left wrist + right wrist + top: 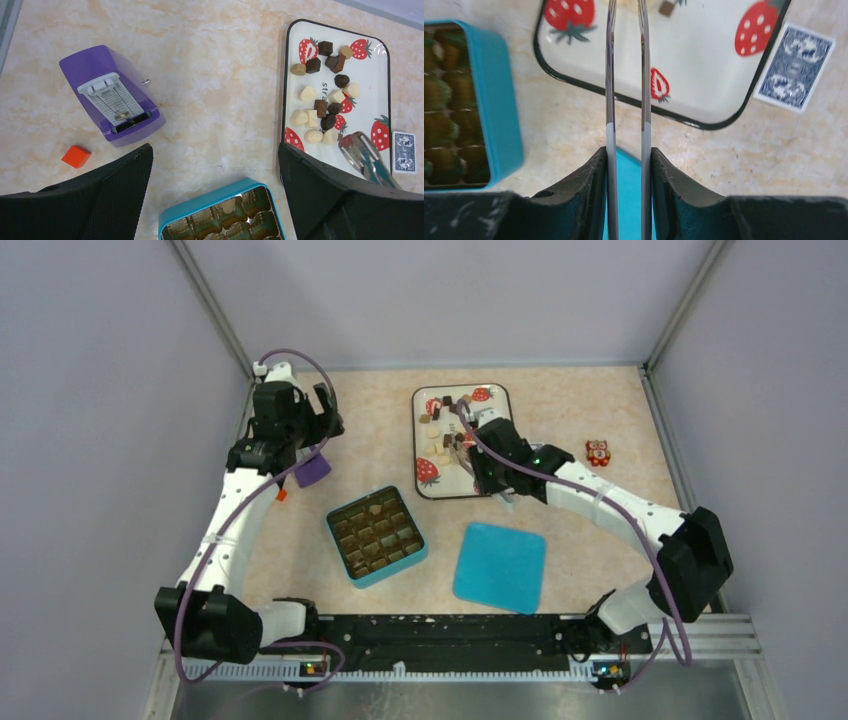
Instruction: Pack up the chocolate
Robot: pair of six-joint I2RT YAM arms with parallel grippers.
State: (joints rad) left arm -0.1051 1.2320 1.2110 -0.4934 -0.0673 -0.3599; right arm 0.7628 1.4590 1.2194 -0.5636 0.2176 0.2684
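The strawberry tray (pixel 370 95) carries the chocolate (pixel 321 106), clustered in its far half. The teal box (pixel 200 204) sits off the tray's near-left corner, with one cream piece (pixel 229 205) in a cell. The lid (pixel 500 566) lies nearer than the tray. The left gripper (pixel 215 150) hovers left of the tray, released. The right gripper (pixel 626 155), over the tray's near edge, clenches metal tweezers (pixel 610 75).
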